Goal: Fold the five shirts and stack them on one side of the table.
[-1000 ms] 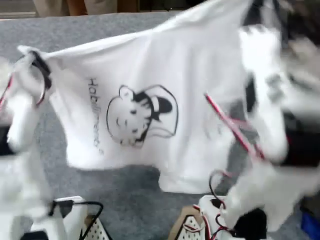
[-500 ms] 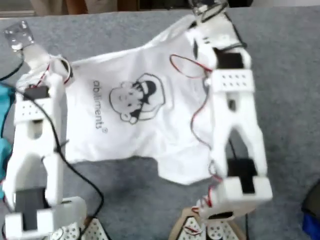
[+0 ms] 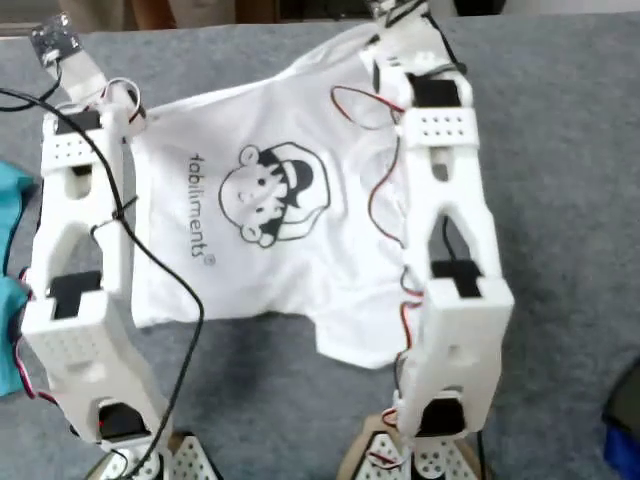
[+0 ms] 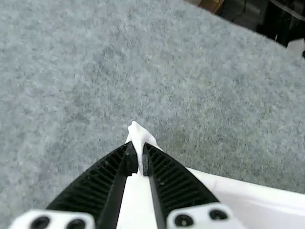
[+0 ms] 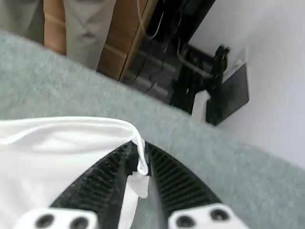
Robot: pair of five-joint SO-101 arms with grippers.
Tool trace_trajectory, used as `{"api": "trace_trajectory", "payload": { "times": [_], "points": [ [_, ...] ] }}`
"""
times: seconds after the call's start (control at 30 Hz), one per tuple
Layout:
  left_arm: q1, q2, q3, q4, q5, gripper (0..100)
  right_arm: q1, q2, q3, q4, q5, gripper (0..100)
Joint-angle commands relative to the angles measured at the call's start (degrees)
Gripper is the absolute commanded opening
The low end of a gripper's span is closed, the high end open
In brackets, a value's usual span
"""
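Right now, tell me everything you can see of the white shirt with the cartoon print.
The white cotton-looking shirt lies spread print-up on the grey felt-like table. It bears a black cartoon figure beside a line of lettering. Its far edge is pinched by the left tool and the right tool, each shut on a fold. One sleeve juts toward the arm bases.

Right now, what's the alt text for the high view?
A white T-shirt with a black cartoon print lies spread on the grey felt table, its far corners pinched by the left hand and right hand.
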Motion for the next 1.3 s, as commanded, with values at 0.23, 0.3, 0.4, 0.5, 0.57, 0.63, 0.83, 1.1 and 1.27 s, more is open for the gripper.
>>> {"api": "trace_trajectory", "payload": {
  "times": [0.23,0.3,0.4,0.5,0.57,0.63,0.83,1.1,1.27],
  "points": [
    [-2.0,1.6,-13.5,10.1,-0.3,2,0.1,11.6,-30.2,-1.3,9.7,0.5],
    [-2.5,1.6,-13.9,10.1,-0.3,2,0.1,13.8,-34.0,-1.6,10.6,0.5],
    [-3.6,1.6,-14.1,10.1,-0.3,2,0.1,16.6,-40.0,-1.7,11.0,0.5],
    [-4.8,1.6,-14.1,10.0,-0.4,2,0.1,19.4,-44.1,-0.8,10.8,0.5],
    [-5.2,1.6,-14.1,10.1,-1.8,2,0.2,20.7,-45.3,2.4,10.6,0.5],
    [-5.1,1.6,-13.5,10.3,-2.7,2,0.2,21.7,-46.2,7.0,10.5,0.5],
    [-3.6,1.5,-14.1,12.7,-3.0,2,0.2,22.1,-49.1,18.6,4.7,0.5],
    [1.7,1.5,-14.2,21.5,-8.4,2,-2.3,22.0,-56.7,34.7,4.0,0.5],
    [3.5,1.2,-14.9,26.4,-10.7,2,-5.8,20.5,-60.6,50.6,4.0,0.5]
  ]
}}
